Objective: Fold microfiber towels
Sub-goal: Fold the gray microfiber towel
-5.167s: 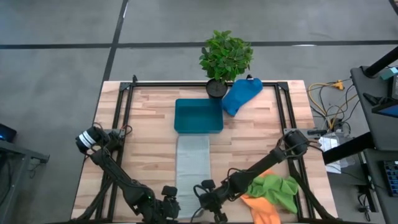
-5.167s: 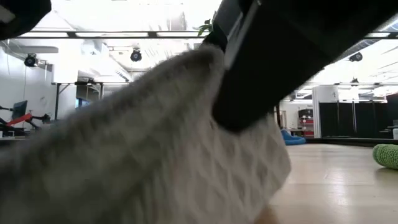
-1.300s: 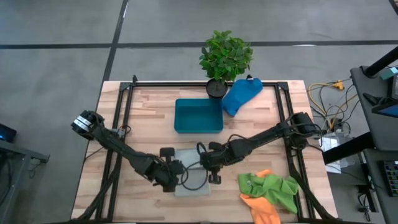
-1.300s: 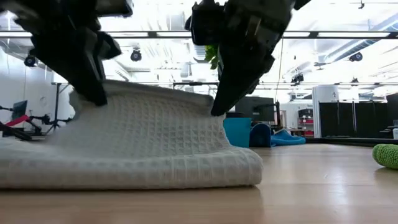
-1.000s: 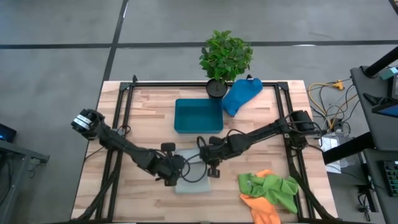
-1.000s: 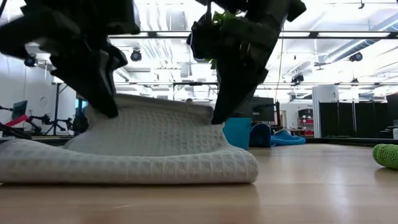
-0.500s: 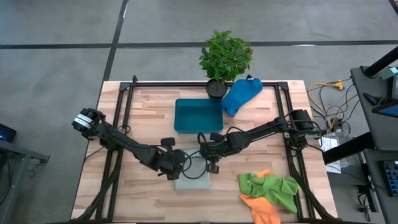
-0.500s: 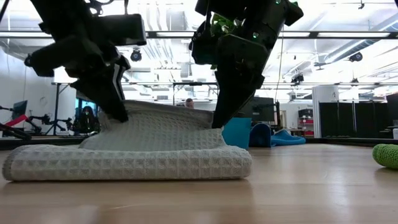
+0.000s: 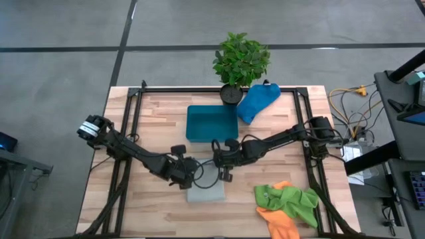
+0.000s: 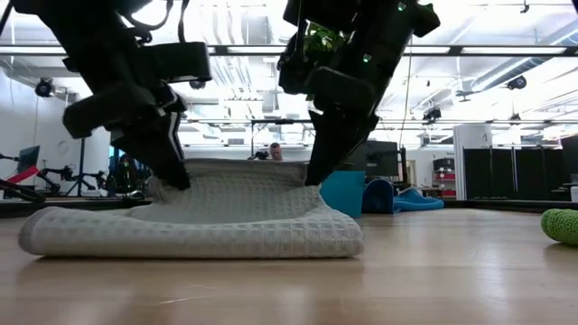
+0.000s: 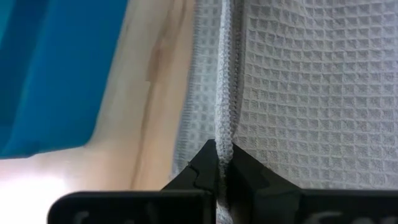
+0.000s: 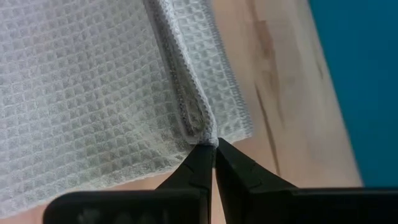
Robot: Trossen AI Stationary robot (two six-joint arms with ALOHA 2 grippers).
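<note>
The grey-white towel (image 9: 205, 189) lies doubled over mid-table, just before the blue tray (image 9: 212, 123). The left gripper (image 11: 219, 163) and right gripper (image 12: 213, 151) each pinch a corner of its upper layer (lifted slightly).

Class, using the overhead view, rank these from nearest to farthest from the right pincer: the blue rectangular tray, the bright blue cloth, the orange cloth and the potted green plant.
Measured from the right pincer, shut on the grey-white waffle-weave towel:
1. Blue rectangular tray, just beyond it, mid-table.
2. Orange cloth, near right corner, and bright blue cloth, far right of the tray: too close to call.
3. Potted green plant, at the far edge.
</note>
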